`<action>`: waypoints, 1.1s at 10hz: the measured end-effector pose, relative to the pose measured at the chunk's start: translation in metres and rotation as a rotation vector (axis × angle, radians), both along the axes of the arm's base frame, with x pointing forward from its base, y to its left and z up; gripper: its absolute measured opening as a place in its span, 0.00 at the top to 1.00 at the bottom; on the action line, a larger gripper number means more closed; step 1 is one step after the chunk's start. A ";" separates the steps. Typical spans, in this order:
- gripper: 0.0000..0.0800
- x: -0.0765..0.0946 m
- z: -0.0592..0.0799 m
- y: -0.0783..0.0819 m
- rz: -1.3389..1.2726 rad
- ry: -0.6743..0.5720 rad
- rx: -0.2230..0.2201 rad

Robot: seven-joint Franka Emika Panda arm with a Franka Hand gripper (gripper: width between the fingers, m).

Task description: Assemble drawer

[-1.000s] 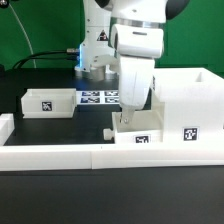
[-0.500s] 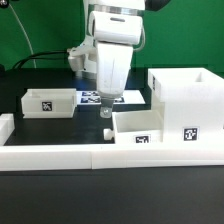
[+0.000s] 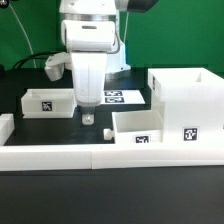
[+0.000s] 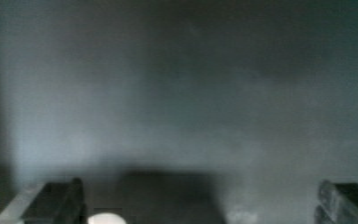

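The tall open-fronted box casing point(image 3: 188, 98) stands at the exterior view's right. One shallow tray point(image 3: 134, 127) lies beside it in the middle, and a second tray point(image 3: 47, 101) lies at the left. My gripper point(image 3: 88, 116) hangs just above the dark table in the gap between the two trays and touches neither. In the wrist view the gripper point(image 4: 201, 205) is open and empty, with both dark fingers point(image 4: 51, 204) wide apart over blurred bare table. A small pale round spot point(image 4: 108, 219) shows near one finger; I cannot tell what it is.
Long low white border rails point(image 3: 60, 155) run along the front and the left point(image 3: 5, 126). The marker board point(image 3: 122, 97) lies flat behind the trays, partly hidden by my arm. A black cable point(image 3: 30, 62) lies at the back left.
My arm has moved toward the exterior view's left, from over the middle tray to the gap between the two trays. The trays and casing have not moved.
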State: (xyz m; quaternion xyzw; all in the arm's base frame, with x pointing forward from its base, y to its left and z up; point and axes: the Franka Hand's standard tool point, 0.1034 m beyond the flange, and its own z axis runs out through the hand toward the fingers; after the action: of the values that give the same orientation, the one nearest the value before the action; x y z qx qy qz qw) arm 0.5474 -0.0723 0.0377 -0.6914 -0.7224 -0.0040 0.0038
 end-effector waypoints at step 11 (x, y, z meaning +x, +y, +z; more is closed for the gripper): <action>0.19 -0.003 -0.020 0.031 -0.001 0.065 0.167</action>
State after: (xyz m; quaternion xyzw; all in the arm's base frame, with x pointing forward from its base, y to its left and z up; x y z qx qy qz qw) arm 0.5445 -0.0418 0.0176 -0.6886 -0.7189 -0.0418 0.0852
